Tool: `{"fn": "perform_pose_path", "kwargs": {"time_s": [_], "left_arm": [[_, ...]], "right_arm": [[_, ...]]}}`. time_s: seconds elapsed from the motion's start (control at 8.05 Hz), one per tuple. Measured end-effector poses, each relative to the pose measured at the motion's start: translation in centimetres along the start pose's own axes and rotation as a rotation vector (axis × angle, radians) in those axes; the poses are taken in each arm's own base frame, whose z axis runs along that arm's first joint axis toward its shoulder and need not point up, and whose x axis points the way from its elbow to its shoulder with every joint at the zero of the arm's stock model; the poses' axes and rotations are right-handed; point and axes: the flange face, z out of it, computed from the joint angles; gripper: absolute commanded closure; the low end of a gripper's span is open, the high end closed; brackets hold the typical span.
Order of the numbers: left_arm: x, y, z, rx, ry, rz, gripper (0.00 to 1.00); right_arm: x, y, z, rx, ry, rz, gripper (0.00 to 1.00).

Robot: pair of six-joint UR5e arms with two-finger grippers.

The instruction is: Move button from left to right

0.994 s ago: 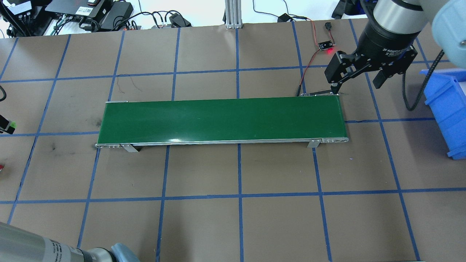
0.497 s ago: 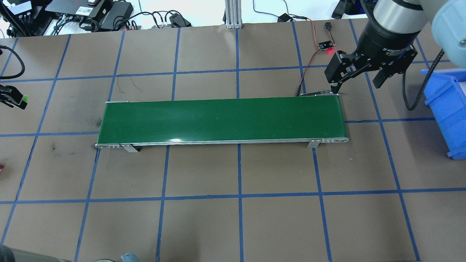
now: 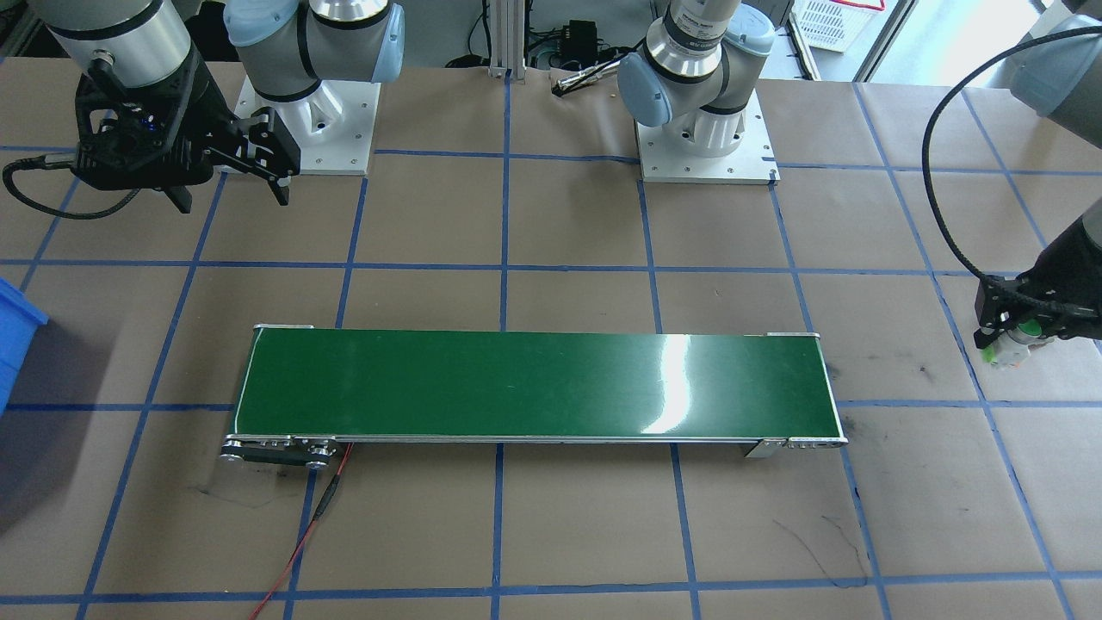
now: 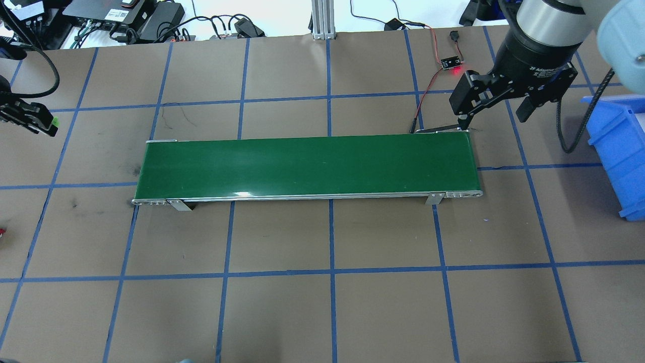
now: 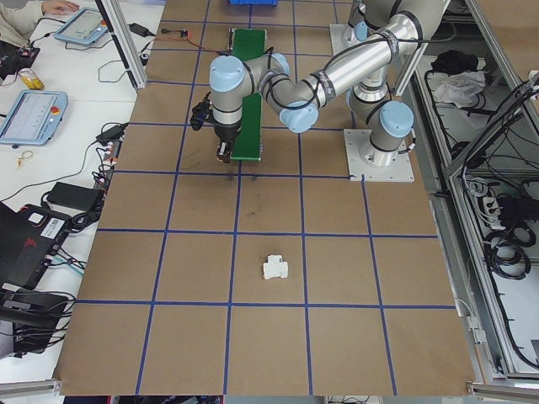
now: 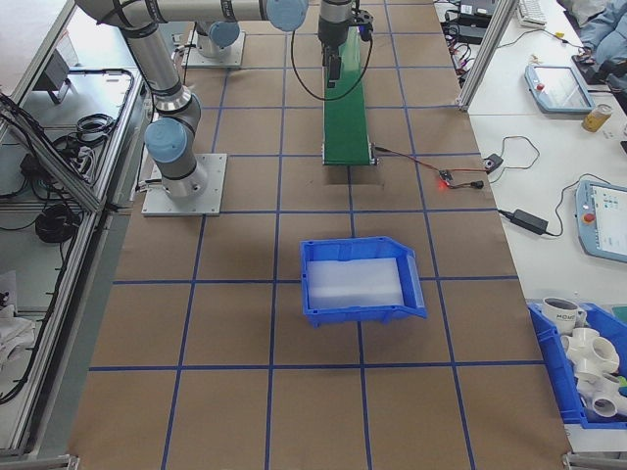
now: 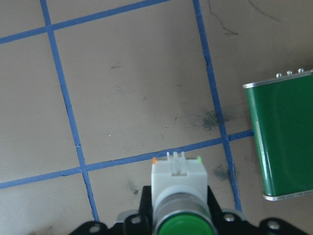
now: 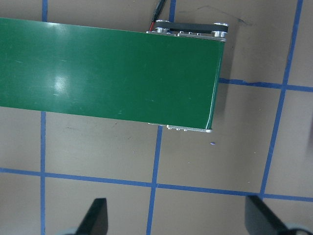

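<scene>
Left gripper (image 7: 178, 225), jaws pinching the button (image 7: 177, 196), has advanced toward the conveyor (image 4: 307, 166); right gripper (image 4: 496, 108) waits spread.

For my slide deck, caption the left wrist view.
Left gripper holding green-capped button above the taped table, conveyor belt end nearby.

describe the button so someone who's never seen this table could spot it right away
Find the long green conveyor belt mid-table, then look past its left end to the left gripper. The button is clamped there: white body, round green cap, unlike the white blocky part lying on the table.
</scene>
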Motion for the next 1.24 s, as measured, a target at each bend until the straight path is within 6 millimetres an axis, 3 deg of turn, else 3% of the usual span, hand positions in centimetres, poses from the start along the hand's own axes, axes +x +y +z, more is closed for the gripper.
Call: {"fn": "perform_pose_path", "kwargs": {"time_s": [0.25, 0.5, 0.62, 1.24], "left_arm": [[5.3, -2.3, -0.4, 0.007, 0.004, -0.024, 1.0], [10.6, -3.4, 2.0, -0.026, 0.036, -0.05, 1.0], [12.0, -3.0, 3.9, -0.045, 0.051, -0.053, 1.0], [14.0, -0.8, 11.2, -0.113, 0.088, -0.055, 1.0]], "right_arm": [[0.0, 0.0, 0.0, -0.001, 0.0, 0.0, 0.0], [0.0, 0.0, 0.0, -0.001, 0.0, 0.0, 0.0], [0.0, 0.0, 0.0, 0.0, 0.0, 0.0, 0.0], [0.0, 0.0, 0.0, 0.0, 0.0, 0.0, 0.0]]}}
